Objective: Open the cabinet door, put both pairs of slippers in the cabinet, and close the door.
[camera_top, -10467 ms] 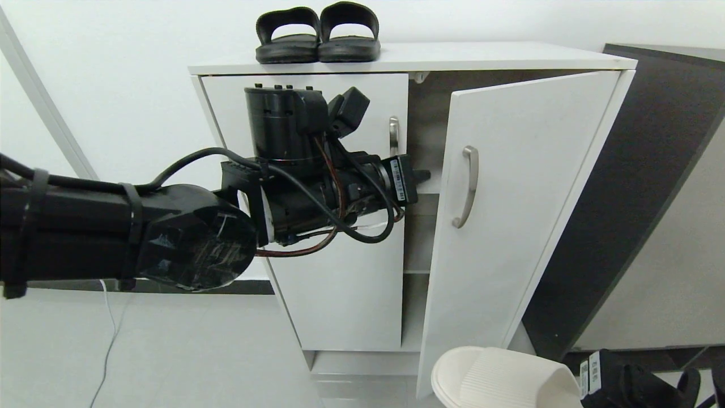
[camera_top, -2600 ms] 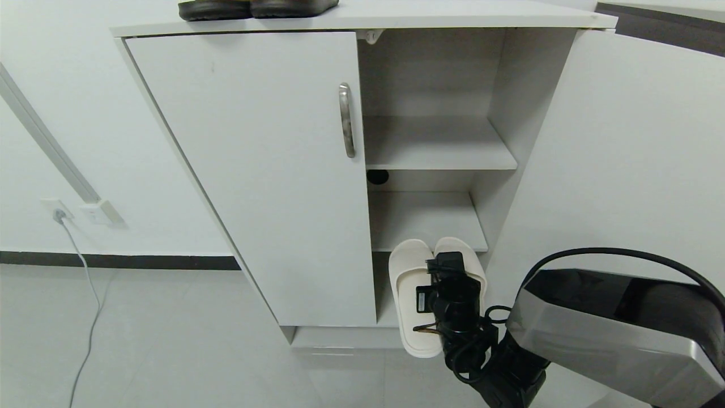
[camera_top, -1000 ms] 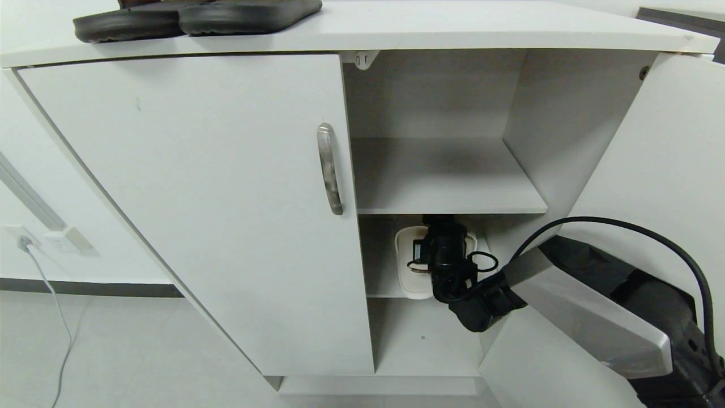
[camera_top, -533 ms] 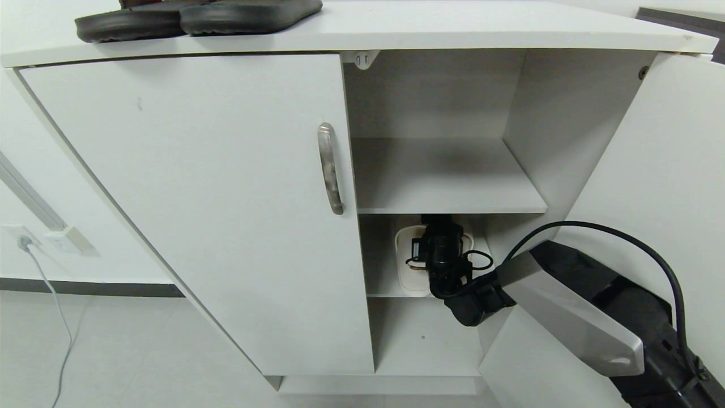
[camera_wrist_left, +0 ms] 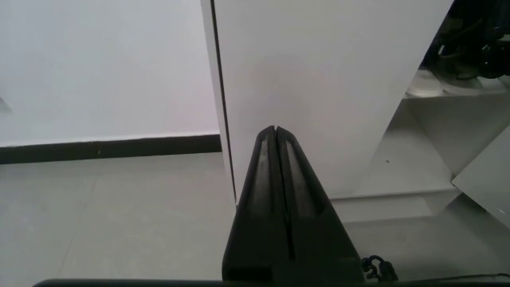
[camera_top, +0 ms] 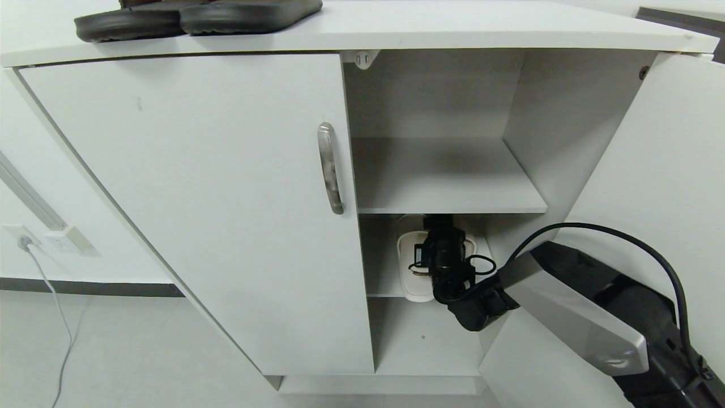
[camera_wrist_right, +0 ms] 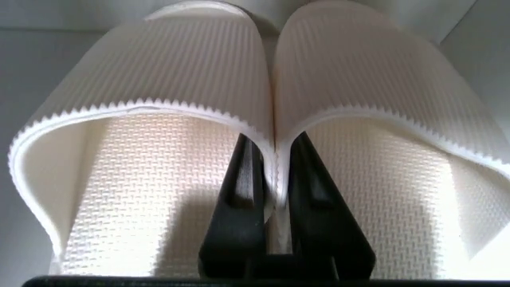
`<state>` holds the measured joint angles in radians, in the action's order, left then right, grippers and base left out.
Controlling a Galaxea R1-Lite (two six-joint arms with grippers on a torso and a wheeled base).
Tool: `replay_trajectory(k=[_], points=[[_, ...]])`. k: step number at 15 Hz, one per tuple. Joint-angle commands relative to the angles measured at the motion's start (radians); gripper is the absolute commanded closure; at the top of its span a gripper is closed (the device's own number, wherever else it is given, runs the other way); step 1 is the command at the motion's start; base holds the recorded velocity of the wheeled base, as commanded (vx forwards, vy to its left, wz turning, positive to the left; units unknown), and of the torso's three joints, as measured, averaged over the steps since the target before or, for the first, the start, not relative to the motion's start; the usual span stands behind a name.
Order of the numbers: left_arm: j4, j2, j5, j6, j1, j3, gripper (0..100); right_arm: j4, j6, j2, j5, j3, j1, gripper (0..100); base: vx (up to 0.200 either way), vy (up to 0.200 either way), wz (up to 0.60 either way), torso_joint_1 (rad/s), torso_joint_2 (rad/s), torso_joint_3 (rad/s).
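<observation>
While the head view shows the pair of white ribbed foam slippers [camera_top: 410,272] lying on the lower shelf [camera_top: 380,277] of the white two-door cabinet [camera_top: 544,113], the right wrist view shows the right gripper [camera_wrist_right: 276,187] clamped on their two touching inner strap edges, one black finger [camera_wrist_right: 239,191] inside each slipper. The right door [camera_top: 651,170] stands wide open, the left door [camera_top: 198,198] is closed, and a pair of black rubber slippers [camera_top: 192,17] sits on the cabinet top. The right arm stretches from the lower right into the open side, and the left gripper [camera_wrist_left: 275,135], pressed together on nothing, hangs above the grey floor [camera_wrist_left: 119,215] before the closed door.
</observation>
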<state>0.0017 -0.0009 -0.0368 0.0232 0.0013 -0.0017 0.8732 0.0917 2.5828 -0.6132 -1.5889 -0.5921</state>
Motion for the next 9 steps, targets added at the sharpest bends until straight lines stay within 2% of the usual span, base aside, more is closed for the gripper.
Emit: replay_trajectory(k=[1,9], points=[[0.001,0.001,0.0,0.0,0.0,0.0,100,0.001,0.0,-0.047,0.001,0.027,-0.003,100,0.0,0.0,0.0,0.0,0.0,0.0],[0.0,0.001,0.0,-0.002,0.0,0.0,100,0.02,0.002,-0.052,0.015,0.084,-0.014,100,0.0,0.0,0.0,0.0,0.0,0.0]])
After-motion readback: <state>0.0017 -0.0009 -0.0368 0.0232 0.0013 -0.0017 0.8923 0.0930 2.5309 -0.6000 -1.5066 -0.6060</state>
